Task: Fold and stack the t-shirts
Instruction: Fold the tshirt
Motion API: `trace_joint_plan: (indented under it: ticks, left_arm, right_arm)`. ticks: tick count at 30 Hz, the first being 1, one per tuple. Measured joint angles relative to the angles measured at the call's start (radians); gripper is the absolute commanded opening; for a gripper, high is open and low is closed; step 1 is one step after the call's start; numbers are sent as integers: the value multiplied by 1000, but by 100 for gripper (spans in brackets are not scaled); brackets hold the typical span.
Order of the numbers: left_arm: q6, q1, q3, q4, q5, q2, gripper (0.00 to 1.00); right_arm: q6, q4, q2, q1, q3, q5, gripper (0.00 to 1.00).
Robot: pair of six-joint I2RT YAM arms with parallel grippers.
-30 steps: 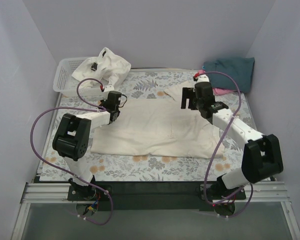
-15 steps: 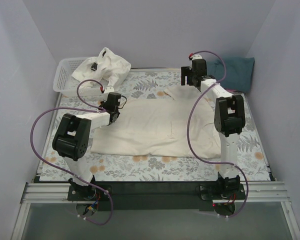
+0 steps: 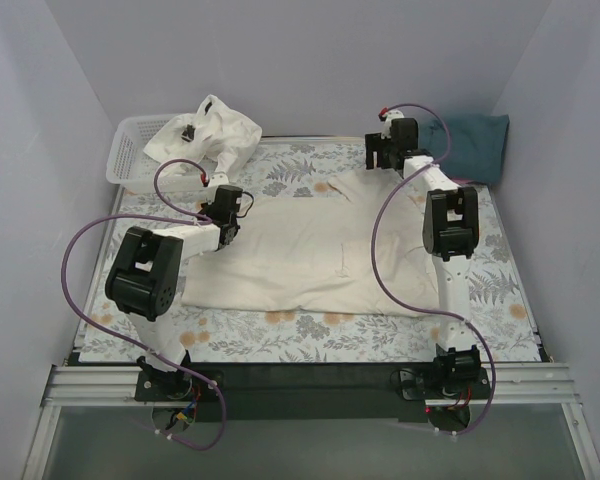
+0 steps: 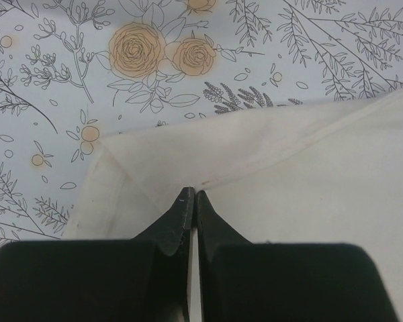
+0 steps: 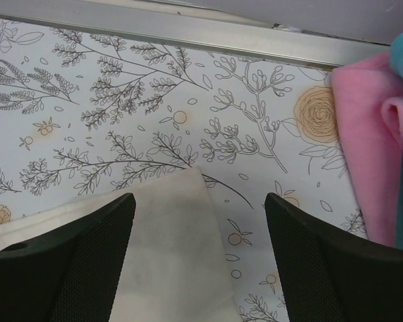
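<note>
Reaching out from over the cloth's right half, my right arm now stretches toward the far right corner of the bench (image 3: 500,300), and the cloth it left lies flatter; my left arm has not shifted.

On the wrist view my right fingers (image 5: 74,255) stand wide apart with nothing between them but air. Directly below the gap sits one pale corner (image 5: 185,221) of the cream t-shirt (image 3: 320,250), its tip pointing toward the far edge and the rest of the cloth running back under the fingers toward the near left. My left fingers (image 4: 178,228) are closed tip to tip, their points down on a folded edge at the shirt's left side. I cannot tell whether a ply is nipped between them or they only press on it.

The shirt is spread across the middle of the bench, long axis running from left edge to right edge, with creases near its centre. So the far right corner belongs to the right arm, which is straight above it. The left arm anchors the opposite end. I judge the next move to be a straight drop and pinch on that corner, then a carry toward the left edge.

Just right of the open fingers lies the pink tee (image 5: 366,134), with the teal tee (image 3: 475,140) on it, in the far right corner. More cream tees (image 3: 205,130) are heaped over the white basket (image 3: 128,150) at the far left corner.
</note>
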Motion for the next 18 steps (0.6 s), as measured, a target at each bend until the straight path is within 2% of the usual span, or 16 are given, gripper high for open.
trace_joint_plan:
  ticks: [9, 13, 18]
  left_arm:
    - [0, 0, 0, -3, 2, 4, 0]
    - [0, 0, 0, -4, 1, 4, 0]
    - [2, 0, 0, -5, 0, 4, 0]
  right_arm:
    - [-19, -36, 56, 10, 46, -62, 63]
    - [-25, -51, 92, 10, 117, -80, 52]
    - [-24, -50, 118, 10, 143, -88, 47]
